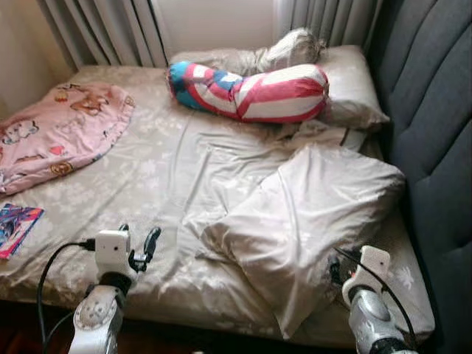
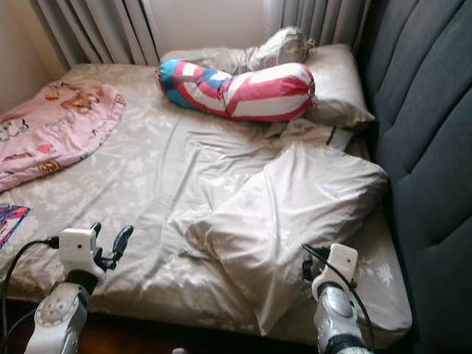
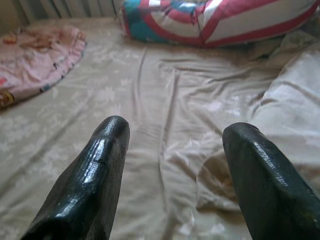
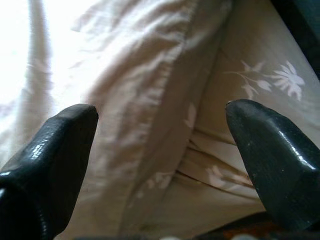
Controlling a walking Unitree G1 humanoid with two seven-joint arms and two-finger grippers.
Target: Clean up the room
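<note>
A beige pillow (image 1: 310,221) lies askew on the bed's right half, one corner hanging toward the front edge. My right gripper (image 4: 162,117) is open, its fingers spread either side of that pillow's edge (image 4: 150,125), not touching it. My left gripper (image 1: 140,247) is open above the rumpled beige sheet (image 1: 184,169) near the front edge, empty. A red, white and blue bolster (image 1: 251,90) lies along the far side of the bed. A pink blanket (image 1: 55,133) is bunched at the left.
A second beige pillow (image 1: 350,85) sits behind the bolster with crumpled cloth (image 1: 291,48) by it. A colourful book (image 1: 15,227) lies at the left edge. The dark padded headboard (image 1: 435,147) runs along the right. Curtains (image 1: 103,29) hang behind.
</note>
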